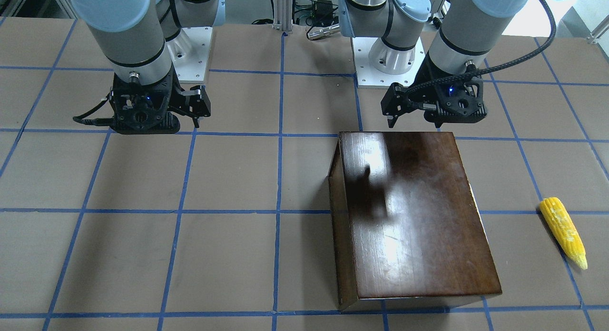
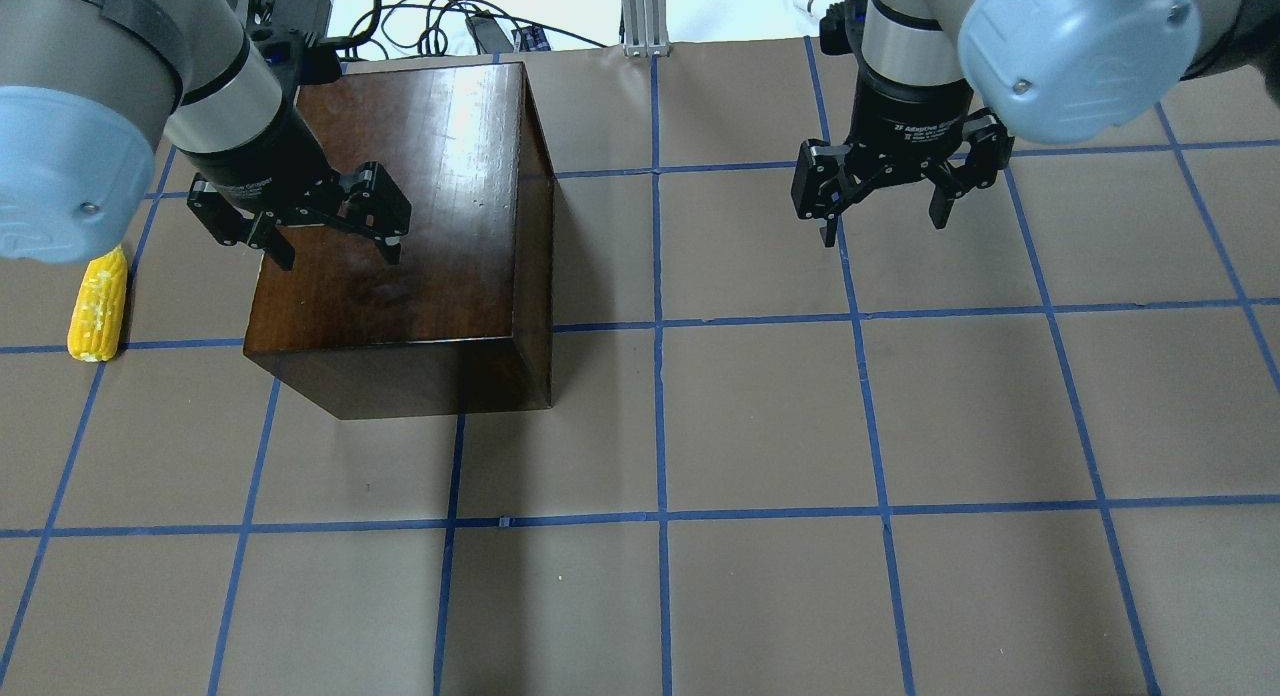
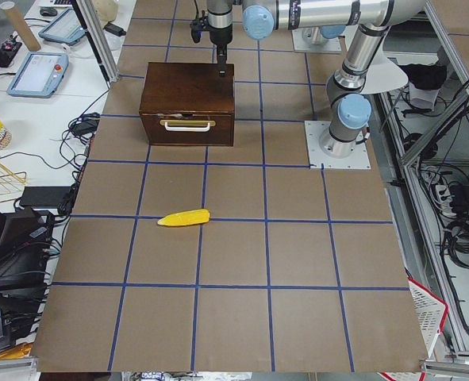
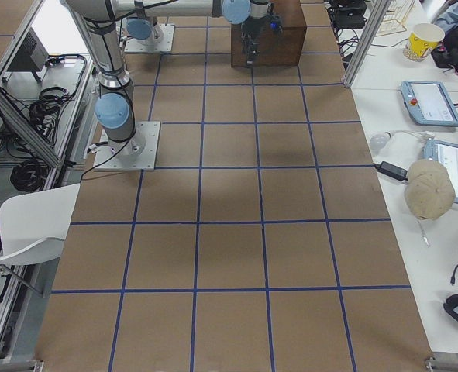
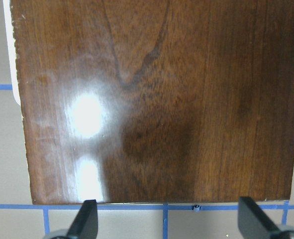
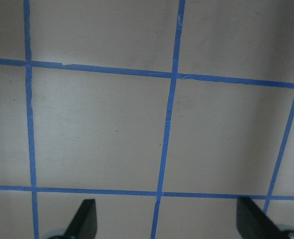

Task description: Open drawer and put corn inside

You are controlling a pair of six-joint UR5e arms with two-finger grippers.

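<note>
The drawer (image 3: 188, 133) is seen shut. Its dark front panel sits flush with the glossy dark-brown wooden box (image 2: 420, 206), and its pale pull (image 3: 188, 125) is turned toward the bench end on the robot's left. The corn cob (image 2: 98, 306) is found lying flat on the bench (image 2: 760, 426), out in front of that drawer face, apart from the box and touched by nothing. The left end effector (image 2: 335, 248) is held above the box's top, toward its robot-side edge, with the jaws spread wide and nothing between them. The right end effector (image 2: 885, 228) is likewise released and empty, hung over bare bench well apart from the box.

No step of the task is judged done, and several faults can be foreseen:

- **Blocked descent:** The pull sits on a side face below the top, so a straight descent from the present pose would be stopped by the box's top. The wrist would first have to be brought round to the left face.
- **Missed grip:** The pull is thin, so a slightly misaligned closure could slip off it or close on air.
- **Dragged box:** The box is braced by nothing, so a stiff drawer might drag the whole box across the smooth bench rather than slide out.
- **Nudged cob:** The cob lies in the line of the drawer's travel and could be pushed should the box be dragged.
- **Lost cob:** Being round and tapered, the cob may roll away or be squeezed out of a pinch made off-centre.
</note>
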